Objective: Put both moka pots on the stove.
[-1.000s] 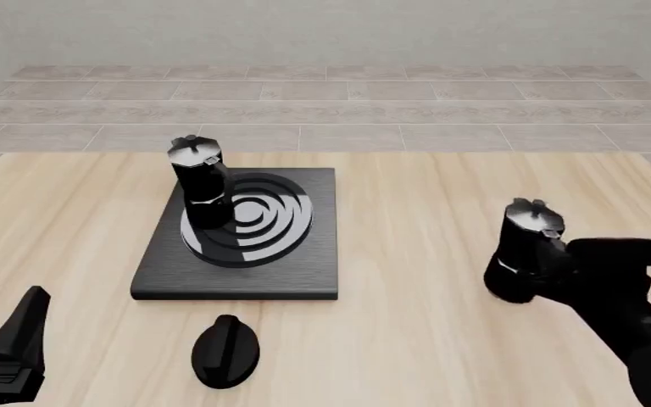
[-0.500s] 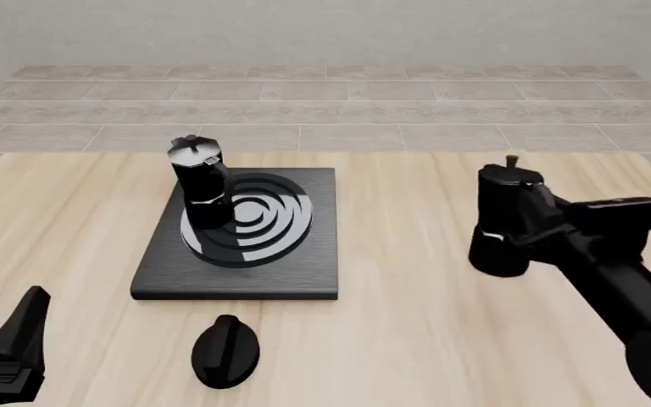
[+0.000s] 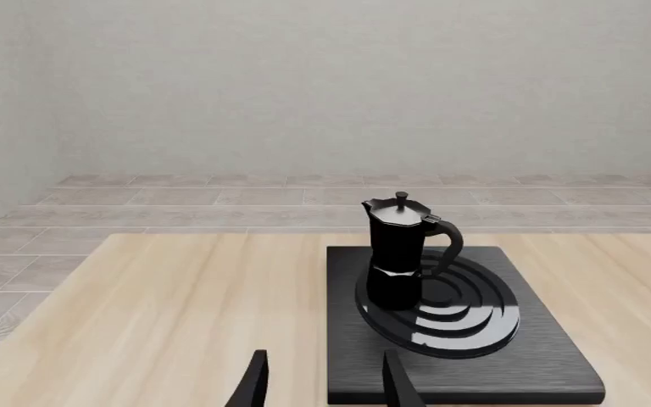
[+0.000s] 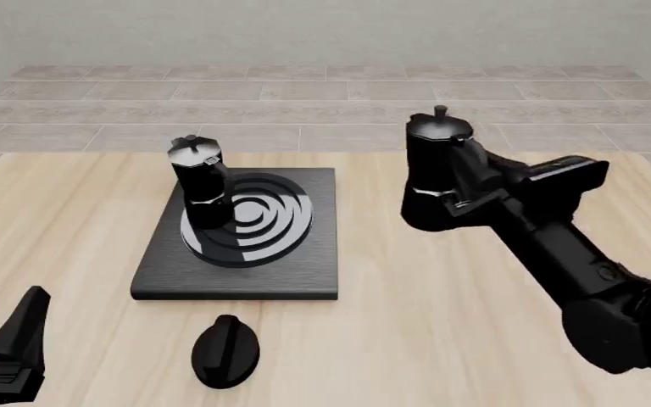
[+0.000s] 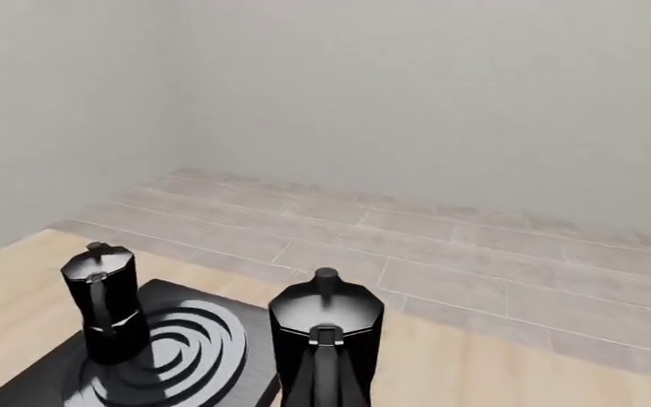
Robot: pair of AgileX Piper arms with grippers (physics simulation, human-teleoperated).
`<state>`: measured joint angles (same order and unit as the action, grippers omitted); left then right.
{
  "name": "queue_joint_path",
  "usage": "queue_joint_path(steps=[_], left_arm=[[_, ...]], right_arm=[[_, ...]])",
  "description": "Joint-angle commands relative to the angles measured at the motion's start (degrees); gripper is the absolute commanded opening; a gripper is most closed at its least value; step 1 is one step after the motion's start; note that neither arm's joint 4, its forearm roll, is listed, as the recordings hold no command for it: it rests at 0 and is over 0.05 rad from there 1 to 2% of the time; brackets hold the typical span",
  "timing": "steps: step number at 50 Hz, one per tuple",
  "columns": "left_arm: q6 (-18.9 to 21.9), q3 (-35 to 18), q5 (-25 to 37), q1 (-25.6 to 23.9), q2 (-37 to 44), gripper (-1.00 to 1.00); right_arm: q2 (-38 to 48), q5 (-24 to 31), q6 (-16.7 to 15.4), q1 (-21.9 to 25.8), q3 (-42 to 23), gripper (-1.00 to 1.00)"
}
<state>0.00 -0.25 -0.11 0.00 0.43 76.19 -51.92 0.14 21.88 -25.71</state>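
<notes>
One moka pot (image 4: 201,182) stands upright on the left part of the stove (image 4: 292,263), over the ring burner; it also shows in the left wrist view (image 3: 397,254) and the right wrist view (image 5: 102,301). My right gripper (image 4: 470,193) is shut on the second moka pot (image 4: 430,161) at its handle side. It holds that pot upright in the air, to the right of the stove. The held pot (image 5: 325,326) fills the lower middle of the right wrist view. My left gripper (image 4: 14,348) rests open at the near left, fingers (image 3: 255,383) apart and empty.
A black oval knob (image 4: 226,350) lies on the wooden table (image 4: 416,339) just in front of the stove. A tiled floor and a plain wall lie beyond the table's far edge.
My right gripper has lifted the second pot off the table and carried it up and leftward, nearer the stove. The left arm and the pot on the stove have not moved.
</notes>
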Motion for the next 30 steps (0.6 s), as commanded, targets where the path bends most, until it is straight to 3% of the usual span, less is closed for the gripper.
queue_joint_path(steps=[1, 17, 30], left_arm=[[0.0, 0.0, 0.0, 0.0, 0.0, 1.0], [0.0, 0.0, 0.0, 0.0, 0.0, 1.0], [0.0, 0.0, 0.0, 0.0, 0.0, 1.0]], right_arm=[[5.1, -6.4, -0.2, 6.9, -4.8, -1.0], [12.2, -11.8, -0.3, 12.5, -9.7, -1.0], [13.7, -11.5, 1.2, 15.6, -13.2, -1.0]])
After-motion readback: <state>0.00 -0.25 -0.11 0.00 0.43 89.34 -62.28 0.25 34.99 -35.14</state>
